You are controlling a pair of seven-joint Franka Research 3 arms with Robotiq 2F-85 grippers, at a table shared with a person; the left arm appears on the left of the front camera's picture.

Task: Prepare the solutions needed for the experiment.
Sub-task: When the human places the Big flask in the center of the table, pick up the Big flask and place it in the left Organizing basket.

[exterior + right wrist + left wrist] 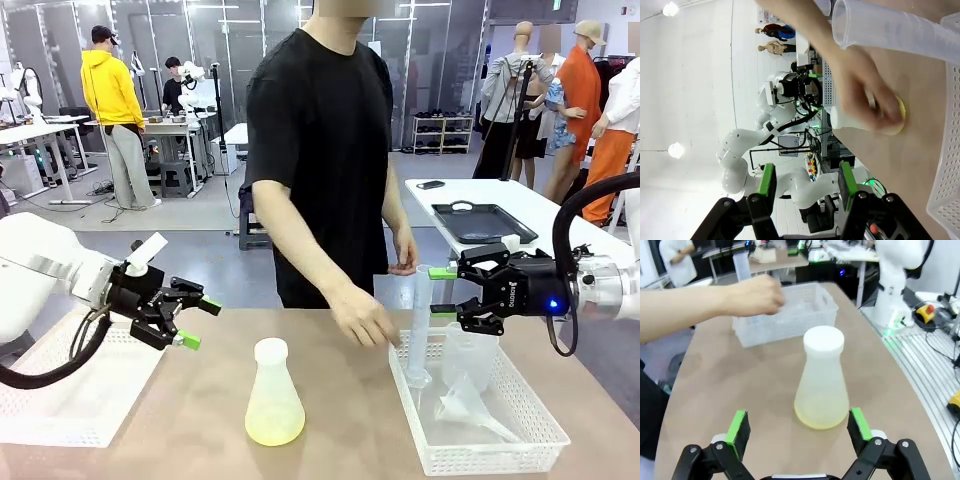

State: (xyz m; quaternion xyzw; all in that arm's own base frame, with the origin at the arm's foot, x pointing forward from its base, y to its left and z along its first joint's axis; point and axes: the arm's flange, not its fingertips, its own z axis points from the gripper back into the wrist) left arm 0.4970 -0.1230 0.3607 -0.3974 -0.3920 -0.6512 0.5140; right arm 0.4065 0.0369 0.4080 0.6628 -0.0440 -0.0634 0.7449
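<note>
A: Solutions (273,428) are sitting as a shallow pale yellow layer at the bottom of the frosted flask (273,392), which is standing upright on the table (330,440).

B: And the flask is our landmark. What is happening around it?

A: To the flask's right a person's hand (362,318) is reaching down to the rim of the white basket (480,460), right by a clear cylinder (420,325) standing upright in it. A clear funnel (470,405) is lying in the basket too.

B: The claws?

A: The left claw (196,323) is hovering to the flask's left with its jaws spread wide and nothing between them; from its wrist the flask is standing just ahead of the green pads (739,426). The right claw (443,290) is hanging to the flask's right, above the basket, partly spread; I cannot tell whether it is gripping the cylinder or merely next to it.

B: So which step?

A: I judge it as gathering labware before any pouring. The next move is probably calling for the left claw to close around the flask body, squarely and gently, keeping it upright so the liquid is not sloshing.
</note>
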